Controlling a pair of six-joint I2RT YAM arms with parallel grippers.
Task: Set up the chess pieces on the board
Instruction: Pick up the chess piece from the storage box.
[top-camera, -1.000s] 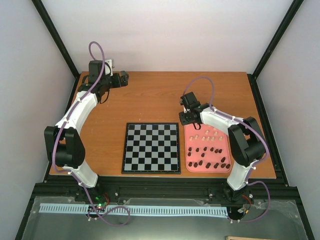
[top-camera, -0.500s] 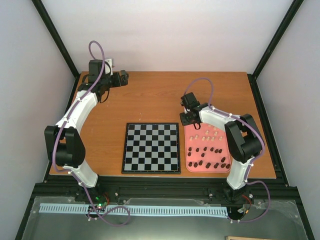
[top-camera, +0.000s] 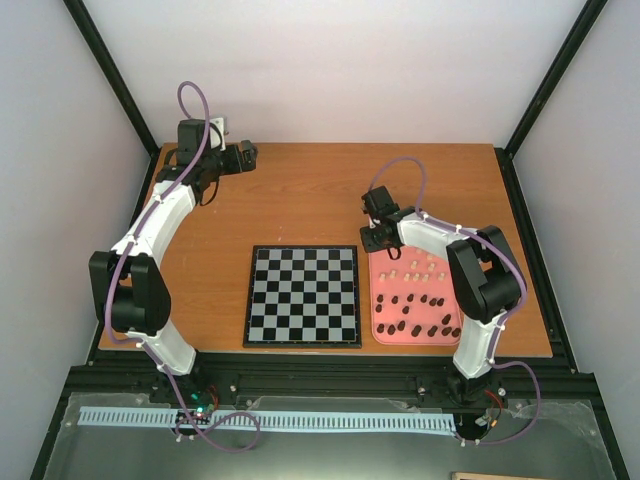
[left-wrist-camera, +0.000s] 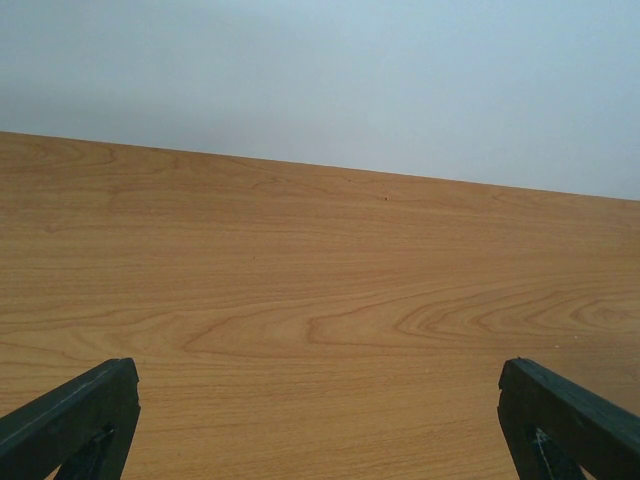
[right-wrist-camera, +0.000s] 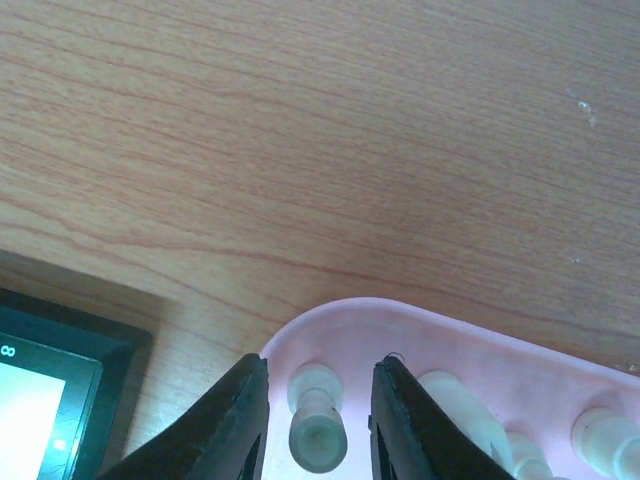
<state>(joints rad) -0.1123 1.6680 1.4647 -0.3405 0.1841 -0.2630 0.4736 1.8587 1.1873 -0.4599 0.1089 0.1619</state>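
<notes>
Your board (top-camera: 303, 296) lies flat on the counter (top-camera: 300, 200), square to its near edge; the chess pieces (top-camera: 415, 300) you can see sit in the pink tray (top-camera: 375, 290) just right of the board, the pale ones (top-camera: 418, 268) level with the board's far half and the dark ones (top-camera: 420, 318) level with its near half; your right pincer (right-wrist-camera: 318, 400) is low over the tray corner beside the board's far right corner, its jaws drawn partway in on either side of one pale piece (right-wrist-camera: 317, 430); the wrist view shows a thin gap on each side, so they flank it without pinching; your left pincer (left-wrist-camera: 320, 430) hangs well beyond the board's far left corner, spread wide above bare wood.
</notes>
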